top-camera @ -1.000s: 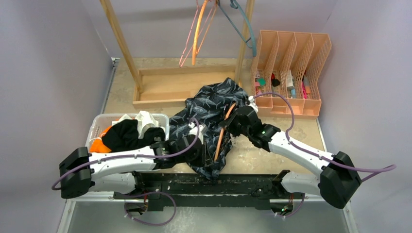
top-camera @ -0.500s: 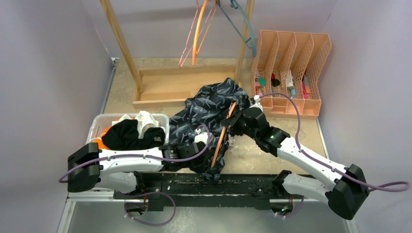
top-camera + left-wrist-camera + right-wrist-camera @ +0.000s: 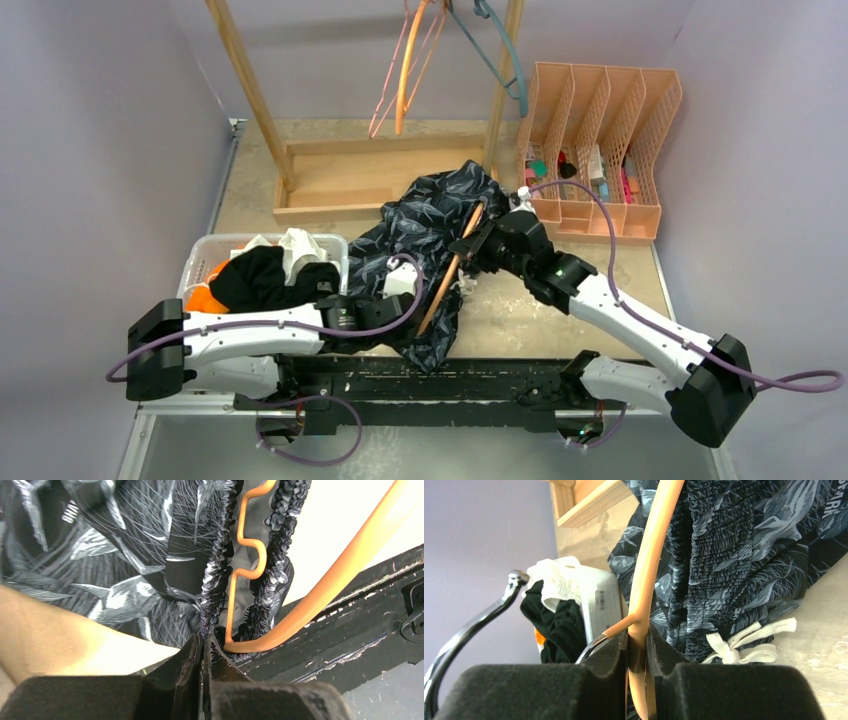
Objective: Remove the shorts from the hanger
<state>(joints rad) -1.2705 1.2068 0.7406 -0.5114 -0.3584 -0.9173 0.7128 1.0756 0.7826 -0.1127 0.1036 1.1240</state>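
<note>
Well, room is tight on the near side. The patterned shorts (image 3: 425, 235) spill from mid-table down to the black rail (image 3: 520, 385) at the table's edge, with the bin (image 3: 198, 256) just to their left and the wooden tray (image 3: 330, 185) touching them behind. A strip of tabletop (image 3: 600, 265) shows on their right, in front of the pink file rack (image 3: 600, 140).

From above, the orange hanger (image 3: 447, 272) runs diagonally through the fabric, but my fingertips are buried there. My left wrist camera shows more: my left gripper (image 3: 202, 647) is pinched tight on the gathered elastic waistband, right beside the hanger's corner, with the rail close behind. My right wrist camera shows my right gripper (image 3: 638, 647) clamped around the hanger's bar where its metal hook (image 3: 479, 615) branches off. It also shows the white drawstring (image 3: 749, 640) lying on the table, and a black pair (image 3: 558, 625) and a white pair (image 3: 555, 575) in the bin.

My left arm (image 3: 255, 332) lies low along the near edge, reaching right. My right arm (image 3: 625, 312) stretches diagonally from the near right corner towards the middle of the table, with its wrist turned toward the hanger.
</note>
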